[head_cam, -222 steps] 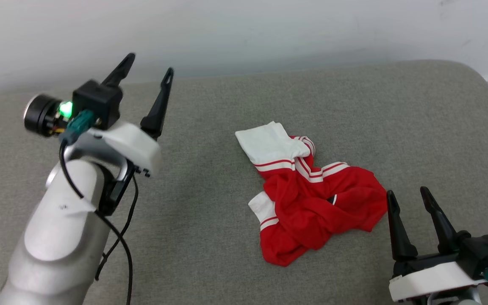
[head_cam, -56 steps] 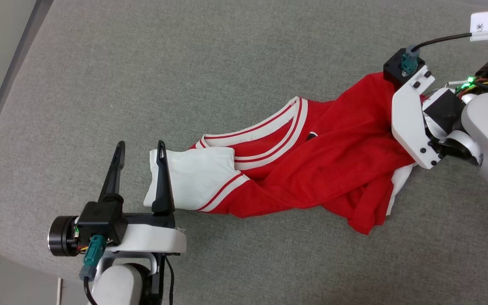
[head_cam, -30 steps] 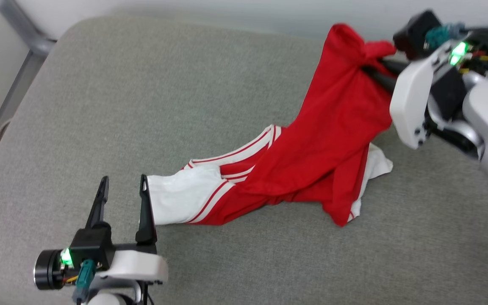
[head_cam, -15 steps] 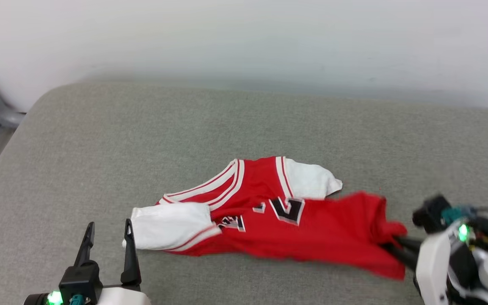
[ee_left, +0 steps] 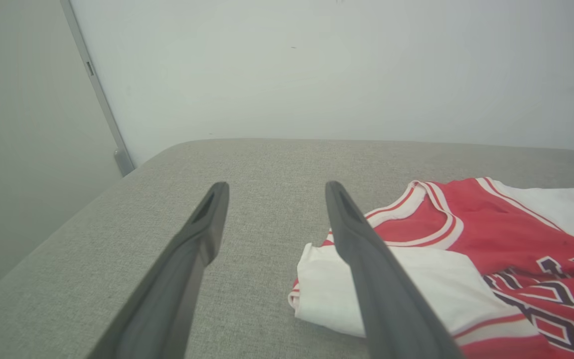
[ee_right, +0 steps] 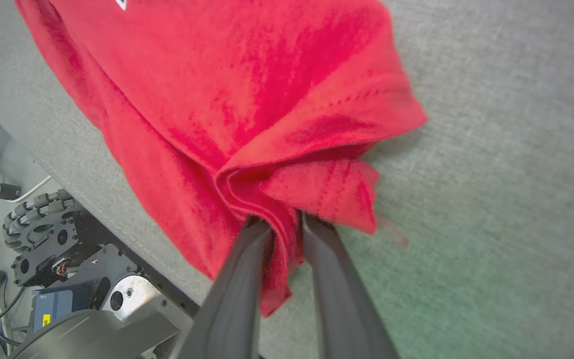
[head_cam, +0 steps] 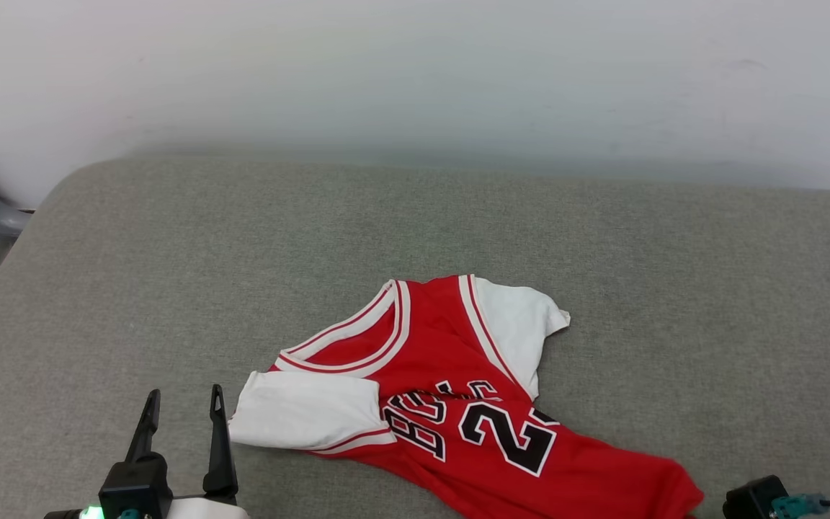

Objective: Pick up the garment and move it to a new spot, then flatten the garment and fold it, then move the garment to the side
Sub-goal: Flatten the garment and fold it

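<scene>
the grey padded worktop (head_cam: pixel 170 274) takes up most of the head view. the garment (head_cam: pixel 458 360) lies at its lower middle, front up, with the collar toward the centre and the body running off to the lower right corner. in the right wrist view, at the lower left of the frame, that lower part stops short of the worktop's near edge. let go there and the cloth would stay on the worktop.

your right hand (ee_right: pixel 285 222) is grasping red cloth at the garment's lower end, with its fingers close together. pull further from that single point and you'll likely stretch the shirt into a diagonal rope rather than flatten it.

your left hand (head_cam: pixel 185 391), at the lower left of the head view, is released and empty, just beside the white sleeve (head_cam: pixel 307 411). you can't tell whether a finger touches it. that sleeve lies partly over the red body, so a careless grab could take both layers. the hem fold (ee_right: pixel 317 184) at the right hand's fingers is doubled and crumpled, and set down like that it will likely crease.
</scene>
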Controlling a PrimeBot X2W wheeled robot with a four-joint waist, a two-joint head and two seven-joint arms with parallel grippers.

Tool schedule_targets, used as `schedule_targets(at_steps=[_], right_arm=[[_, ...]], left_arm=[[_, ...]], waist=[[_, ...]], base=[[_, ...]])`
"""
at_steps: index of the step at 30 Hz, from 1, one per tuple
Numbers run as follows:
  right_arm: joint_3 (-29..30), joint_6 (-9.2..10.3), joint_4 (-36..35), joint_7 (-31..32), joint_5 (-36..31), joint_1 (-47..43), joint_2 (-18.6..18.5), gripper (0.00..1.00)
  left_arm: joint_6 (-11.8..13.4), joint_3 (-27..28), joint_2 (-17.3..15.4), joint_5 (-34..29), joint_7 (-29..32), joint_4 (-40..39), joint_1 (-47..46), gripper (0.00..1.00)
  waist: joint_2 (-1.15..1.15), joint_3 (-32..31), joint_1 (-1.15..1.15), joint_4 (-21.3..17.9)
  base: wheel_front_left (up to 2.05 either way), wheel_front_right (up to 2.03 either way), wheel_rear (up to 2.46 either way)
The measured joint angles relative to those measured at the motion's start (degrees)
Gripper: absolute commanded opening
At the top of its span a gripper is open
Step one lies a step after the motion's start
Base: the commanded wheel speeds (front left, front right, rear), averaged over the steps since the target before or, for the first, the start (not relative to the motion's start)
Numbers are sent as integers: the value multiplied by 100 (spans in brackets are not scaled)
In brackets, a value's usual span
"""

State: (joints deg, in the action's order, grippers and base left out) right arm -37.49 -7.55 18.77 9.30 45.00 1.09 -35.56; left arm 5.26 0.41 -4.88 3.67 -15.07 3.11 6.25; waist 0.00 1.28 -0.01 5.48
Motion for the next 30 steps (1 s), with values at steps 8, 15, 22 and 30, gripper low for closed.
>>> schedule_targets(at_steps=[8,15,22,30], right_arm=[[1600,3,-1012,-232,-514,9,303,100],[2492,3,-2112,354,-1310,856,375,100],[1811,3,-2092,1584,-1317,2365,220,100],[311,2,-1214,3573,-754,3928,-266,100]], left_arm=[[-32,18,-1,-45,0,18,34,100],[-74,-34,1,-94,0,-34,-107,100],[-126,-193,44,-100,0,-71,-430,100],[-129,-377,130,-78,0,-116,-806,100]], waist=[[0,-40,0,-16],[0,123,1,102],[0,504,2,353],[0,1065,2,729]], base=[[0,0,0],[0,0,0],[0,0,0],[0,0,0]])
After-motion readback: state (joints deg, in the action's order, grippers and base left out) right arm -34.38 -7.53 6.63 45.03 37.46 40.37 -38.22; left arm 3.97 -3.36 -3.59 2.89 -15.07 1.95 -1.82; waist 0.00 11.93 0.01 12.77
